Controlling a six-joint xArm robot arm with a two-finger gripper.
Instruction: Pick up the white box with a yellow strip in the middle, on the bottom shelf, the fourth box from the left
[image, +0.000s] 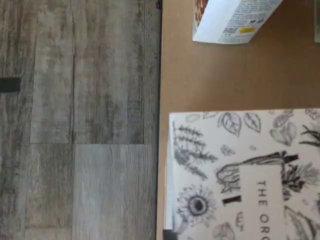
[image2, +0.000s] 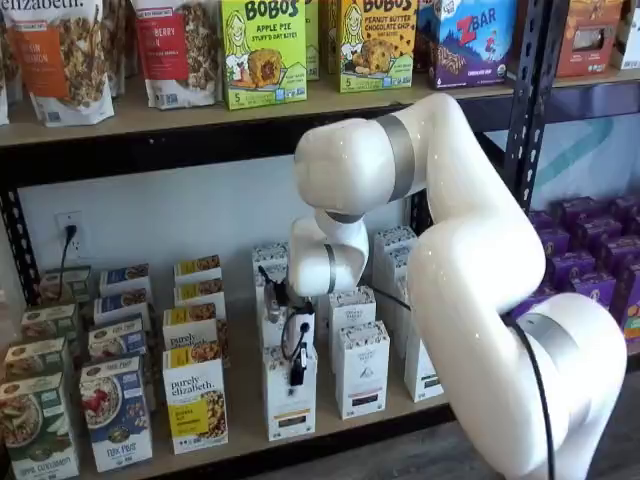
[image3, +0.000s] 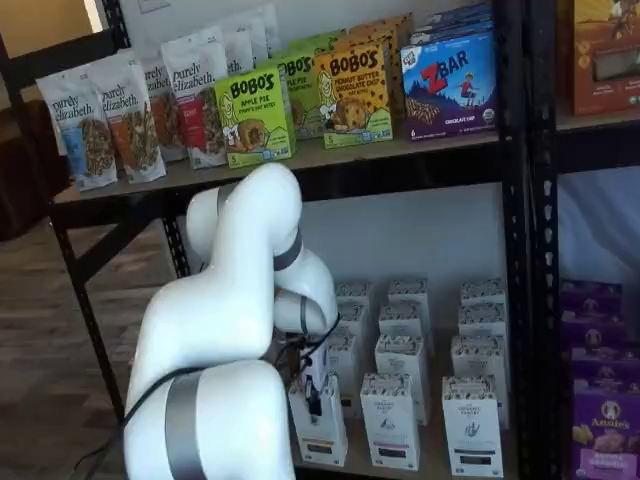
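The white box (image2: 290, 400) stands at the front of its row on the bottom shelf (image2: 240, 448), with a speckled band on top and a small dark label low down. It also shows in a shelf view (image3: 322, 428). My gripper (image2: 297, 362) hangs right at the box's top front, black fingers side-on with a cable beside them. It also shows in a shelf view (image3: 314, 392). I cannot tell whether the fingers are open or closed on the box. The wrist view shows a white carton face (image: 240, 175) with leaf drawings, very close, on the tan board (image: 225, 75).
More white cartons (image2: 361, 368) stand right of the box and behind it. "purely elizabeth" boxes (image2: 195, 405) stand to its left, one corner in the wrist view (image: 230, 20). Purple boxes (image2: 590, 270) lie past a black upright (image2: 525, 100). The upper shelf carries Bobo's boxes (image2: 263, 50). The wrist view also shows wood floor (image: 80, 120).
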